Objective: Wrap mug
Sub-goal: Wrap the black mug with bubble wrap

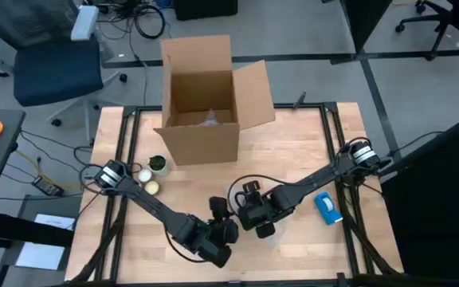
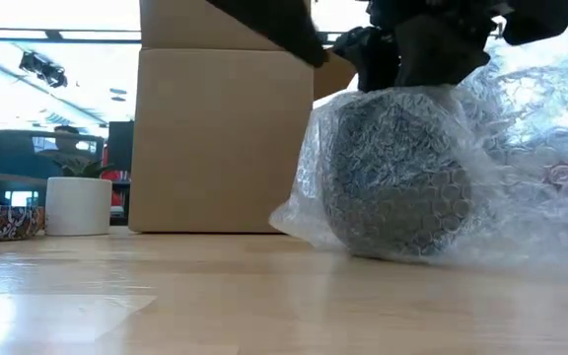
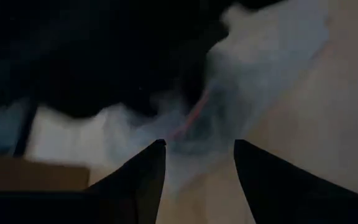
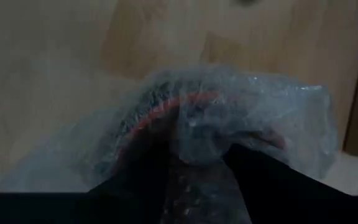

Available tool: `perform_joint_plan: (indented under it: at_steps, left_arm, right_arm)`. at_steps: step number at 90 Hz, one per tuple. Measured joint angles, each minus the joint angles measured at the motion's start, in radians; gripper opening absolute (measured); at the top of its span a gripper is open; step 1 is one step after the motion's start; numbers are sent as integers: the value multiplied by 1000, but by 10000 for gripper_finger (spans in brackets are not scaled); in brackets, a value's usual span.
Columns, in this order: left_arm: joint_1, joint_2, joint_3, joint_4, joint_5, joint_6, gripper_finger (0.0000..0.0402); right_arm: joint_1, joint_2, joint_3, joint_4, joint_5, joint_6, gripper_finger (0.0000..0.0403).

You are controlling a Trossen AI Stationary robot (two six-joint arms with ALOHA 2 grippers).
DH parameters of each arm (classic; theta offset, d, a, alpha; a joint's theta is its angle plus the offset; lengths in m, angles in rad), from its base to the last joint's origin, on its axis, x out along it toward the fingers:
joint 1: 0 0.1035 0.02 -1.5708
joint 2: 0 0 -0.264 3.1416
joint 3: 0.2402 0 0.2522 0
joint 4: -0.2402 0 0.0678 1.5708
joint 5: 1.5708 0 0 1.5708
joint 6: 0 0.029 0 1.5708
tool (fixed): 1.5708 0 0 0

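Wooden bench (image 1: 293,143): mug (image 2: 392,177) sheathed in bubble wrap (image 2: 521,148) before cardboard box (image 1: 202,100); right gripper (image 4: 197,165) fingers clamped on wrap, left gripper (image 3: 197,155) fingers apart beside it.

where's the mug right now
The mug sits on the table's near middle, bundled in bubble wrap, under the two claws, in front of the cardboard box. The right claw pinches the wrap over its rim.

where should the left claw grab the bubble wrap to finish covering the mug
Best guess: the loose flap of bubble wrap trailing on the table beside the mug, not the taut part over it. That flap is thin and lies free, so the open left claw could come in low from the side. The right claw is on the bundle from above, so the top is taken.
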Motion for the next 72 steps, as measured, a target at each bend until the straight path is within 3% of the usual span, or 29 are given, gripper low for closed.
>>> perform_joint_plan:
  at_steps: [10, 24, 44, 53, 72]
  left_arm:
    - [46, 0, -43, 122, 96, 93, 173]
    - [93, -2, -84, 169, 193, 135, 172]
    - [120, -3, -111, 202, 180, 178, 173]
    - [106, -10, -109, 207, 117, 183, 173]
    - [38, -12, -135, 192, 112, 90, 173]
  right_arm:
    - [-15, 0, -1, 0, -49, -15, 155]
    - [-42, 11, -2, -21, -134, -33, 150]
    - [-44, -26, -7, -41, -99, -38, 124]
    - [-43, -44, -7, -58, -63, -20, 114]
    - [-33, -53, -1, -48, -43, 50, 89]
